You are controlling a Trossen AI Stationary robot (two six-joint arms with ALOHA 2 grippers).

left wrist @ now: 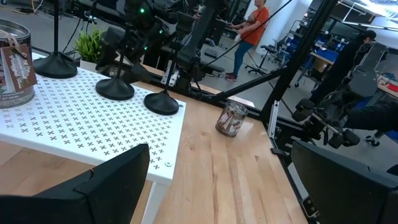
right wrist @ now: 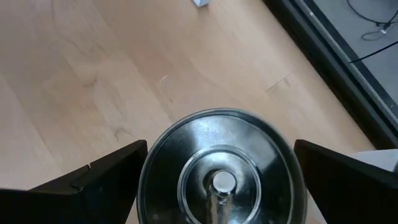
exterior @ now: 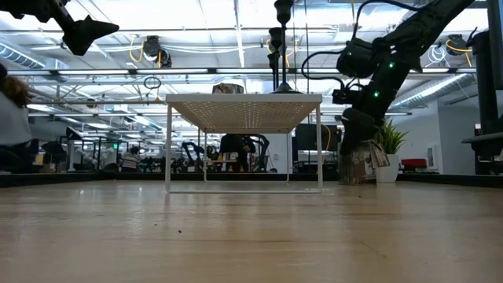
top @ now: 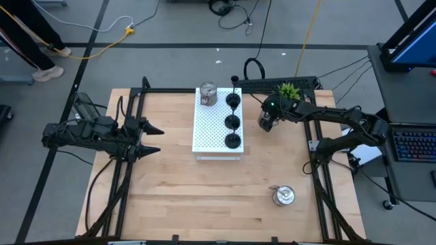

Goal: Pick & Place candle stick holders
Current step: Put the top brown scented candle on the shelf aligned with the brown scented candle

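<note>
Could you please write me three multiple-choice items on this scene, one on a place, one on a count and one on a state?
1. Where does the silver holder that no arm is near stand?
A. on the white perforated stand
B. on the bare wooden table, near the front right
C. beside the green plant

2. How many black candle stick holders stand on the white perforated stand?
A. one
B. three
C. five

3. How are the right gripper fingers set?
A. spread wide on both sides of a silver holder
C. shut on a black holder
B. shut on nothing

Answers: 1 B, the high view shows it alone on the wood. 2 B, three stand in a row along the stand's right edge. 3 A, the right wrist view shows a shiny round holder between the two dark fingers.
</note>
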